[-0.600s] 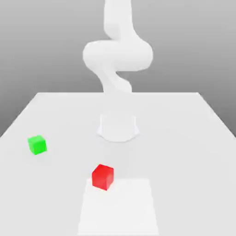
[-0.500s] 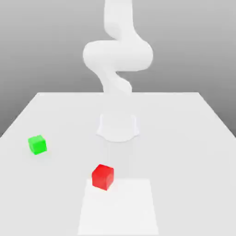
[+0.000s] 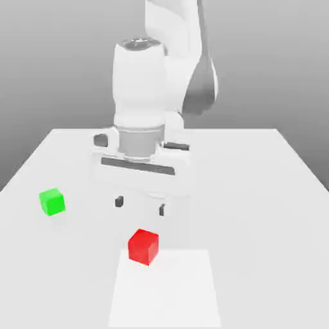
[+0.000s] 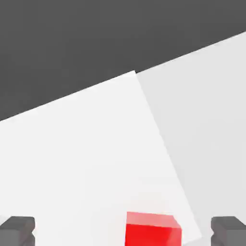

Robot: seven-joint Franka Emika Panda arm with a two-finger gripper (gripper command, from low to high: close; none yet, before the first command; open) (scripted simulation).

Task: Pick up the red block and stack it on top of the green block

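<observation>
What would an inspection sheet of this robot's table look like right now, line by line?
Surface: pale grey table with a whiter square patch near its front edge.
Job's things: red block at the patch's corner; green block apart, toward the exterior view's left; both on the table, unstacked.
Clutter: nothing seen.
Grippers: gripper open, above the table, just behind the red block, holding nothing.
Cables: nothing seen.
Surroundings: plain grey backdrop.
</observation>
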